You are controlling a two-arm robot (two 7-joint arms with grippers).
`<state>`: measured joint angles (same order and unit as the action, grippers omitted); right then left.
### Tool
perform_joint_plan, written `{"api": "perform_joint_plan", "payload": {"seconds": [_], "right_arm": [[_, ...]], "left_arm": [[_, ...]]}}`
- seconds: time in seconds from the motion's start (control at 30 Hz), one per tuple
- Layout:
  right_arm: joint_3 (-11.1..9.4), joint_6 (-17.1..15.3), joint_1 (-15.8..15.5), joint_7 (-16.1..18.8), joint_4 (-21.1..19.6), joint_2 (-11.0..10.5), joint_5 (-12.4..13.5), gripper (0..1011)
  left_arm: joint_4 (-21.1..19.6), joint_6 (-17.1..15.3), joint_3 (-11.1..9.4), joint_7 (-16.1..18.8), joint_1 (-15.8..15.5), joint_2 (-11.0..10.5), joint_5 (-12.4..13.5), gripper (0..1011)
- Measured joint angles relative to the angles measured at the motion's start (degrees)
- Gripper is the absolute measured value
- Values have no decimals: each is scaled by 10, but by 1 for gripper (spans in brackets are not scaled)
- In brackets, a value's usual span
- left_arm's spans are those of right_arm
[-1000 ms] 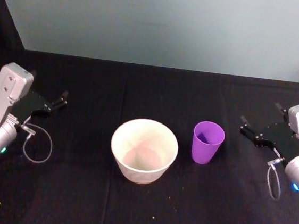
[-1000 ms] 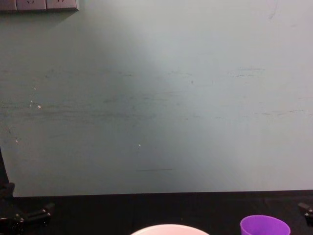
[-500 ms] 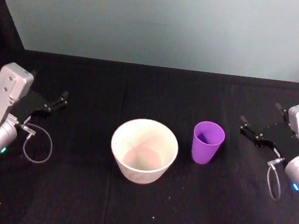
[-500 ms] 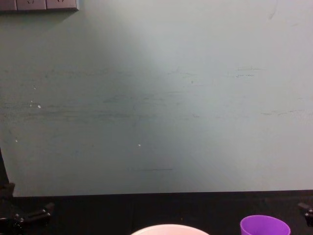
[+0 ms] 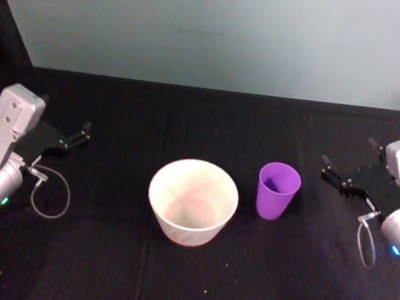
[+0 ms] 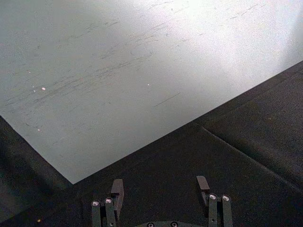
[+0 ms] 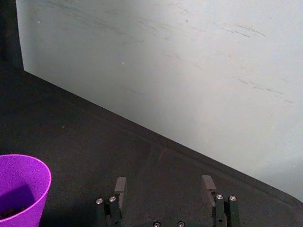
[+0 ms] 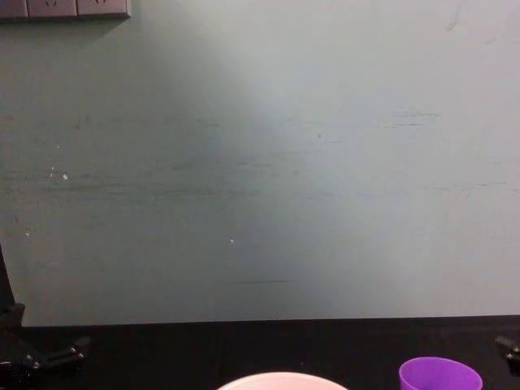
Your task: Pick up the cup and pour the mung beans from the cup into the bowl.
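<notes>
The cup (image 5: pixel 278 190), smooth bright purple plastic tapering to a narrower base, stands upright right of centre in the head view on the black cloth tabletop (image 5: pixel 204 114). In the right wrist view a few small dark beans (image 7: pixel 10 211) lie at its bottom. Just left of it, apart from it, stands the bowl (image 5: pixel 192 201), round, pale pinkish-white, smooth-rimmed and clearly wider, with a bare floor.

The left gripper (image 6: pixel 160 189) hangs at the head view's left edge and the right gripper (image 7: pixel 164 185) at its right edge, each with its black fingers spread apart around nothing. The right one is near the cup but not touching it. Both arms have silver housings, and a thin wire loop (image 5: pixel 50 199) dangles below the left one.

A pale grey-green wall (image 8: pixel 260 162), finely scratched, rises behind. Against half a second ago, cup, bowl and both grippers sit in the same places. No writing is legible, and the socket plates (image 8: pixel 65 8) at the chest view's upper left are plain.
</notes>
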<state>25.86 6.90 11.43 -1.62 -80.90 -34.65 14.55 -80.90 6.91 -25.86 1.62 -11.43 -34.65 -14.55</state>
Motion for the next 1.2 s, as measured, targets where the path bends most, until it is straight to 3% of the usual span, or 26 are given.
{"api": "perform_joint_plan", "payload": {"seconds": [0.4, 0.7, 0.8, 0.93, 1.03, 1.2], "right_arm": [[0, 0, 0, 0, 0, 0, 0, 1002], [-35, 45, -59, 24, -52, -29, 18, 1002], [-47, 69, -84, 46, -64, -40, 39, 1002], [-59, 114, -115, 106, -62, -52, 86, 1002], [-58, 143, -122, 147, -47, -53, 105, 1002], [-42, 177, -110, 231, 5, -36, 140, 1002]], "left_arm": [[0, 0, 0, 0, 0, 0, 0, 1000], [0, 0, 0, 0, 0, 0, 0, 1000], [0, 0, 0, 0, 0, 0, 0, 1000], [0, 0, 0, 0, 0, 0, 0, 1000], [0, 0, 0, 0, 0, 0, 0, 1000], [0, 0, 0, 0, 0, 0, 0, 1000]]}}
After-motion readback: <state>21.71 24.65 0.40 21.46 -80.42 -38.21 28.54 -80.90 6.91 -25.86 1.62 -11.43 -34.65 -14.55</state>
